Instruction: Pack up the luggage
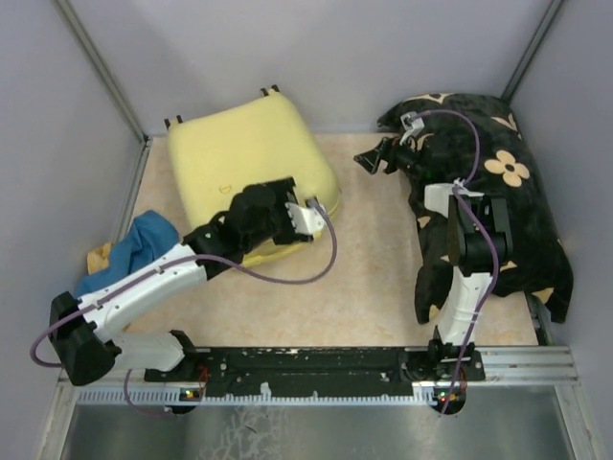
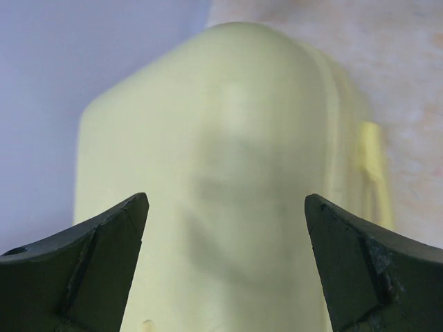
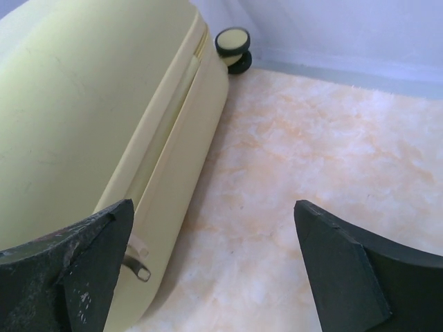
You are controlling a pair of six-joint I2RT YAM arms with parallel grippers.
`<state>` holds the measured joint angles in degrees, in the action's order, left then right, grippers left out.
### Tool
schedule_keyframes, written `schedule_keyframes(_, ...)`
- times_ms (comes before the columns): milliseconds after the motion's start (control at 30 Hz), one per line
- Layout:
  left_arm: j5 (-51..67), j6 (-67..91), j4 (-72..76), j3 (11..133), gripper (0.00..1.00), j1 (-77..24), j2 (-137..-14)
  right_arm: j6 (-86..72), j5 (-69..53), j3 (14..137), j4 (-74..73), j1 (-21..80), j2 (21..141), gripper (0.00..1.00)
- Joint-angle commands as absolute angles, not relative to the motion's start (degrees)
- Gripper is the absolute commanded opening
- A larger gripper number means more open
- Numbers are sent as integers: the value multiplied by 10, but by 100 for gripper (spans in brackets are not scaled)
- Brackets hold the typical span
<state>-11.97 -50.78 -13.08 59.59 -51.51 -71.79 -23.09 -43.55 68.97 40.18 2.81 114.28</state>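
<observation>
The luggage, a pale yellow hard-shell suitcase, lies shut and flat at the back left of the table. My left gripper hovers over its near right corner, open and empty. In the left wrist view the gripper has its jaws wide apart over the smooth shell, with the yellow handle on the right side. My right gripper is open and empty above the table, right of the suitcase. In the right wrist view the gripper faces the suitcase side, a black wheel and a zipper pull.
A big black cloth with beige flowers lies heaped at the right, under and behind the right arm. A blue cloth and something orange-yellow lie at the left by the wall. Grey walls enclose the table on three sides.
</observation>
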Motion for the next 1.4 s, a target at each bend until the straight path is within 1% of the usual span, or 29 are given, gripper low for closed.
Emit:
schedule_keyframes(0,-152,-367,-120,687,100,-422,-720,-184,-424,763,359,25,1138,99)
schedule_keyframes(67,-146,-303,-112,716,100,-347,-736,-176,-423,784,343,26,1152,99)
schedule_keyframes(167,-130,-275,-89,729,100,-251,-742,-160,-427,813,323,30,1171,99)
schedule_keyframes(333,-68,-149,-164,803,100,-91,-786,-111,-424,863,266,45,1195,99)
schedule_keyframes(567,-3,-58,-183,822,99,66,-839,-84,-408,934,197,70,1227,99)
schedule_keyframes(700,57,-27,-186,847,97,152,-903,-67,-395,983,161,95,1255,99)
schedule_keyframes(867,121,-68,-195,858,93,164,-973,-35,-380,1049,108,119,1292,99)
schedule_keyframes(967,202,-94,-196,854,87,158,-1006,-12,-391,1047,100,130,1288,99)
schedule_keyframes(1100,237,-113,-195,863,83,99,-1039,-2,-400,1003,103,133,1260,99)
schedule_keyframes(1233,245,-128,-200,900,82,16,-1081,-3,-394,946,106,125,1214,99)
schedule_keyframes(1367,252,-105,-192,944,82,-35,-1126,0,-377,885,109,111,1160,99)
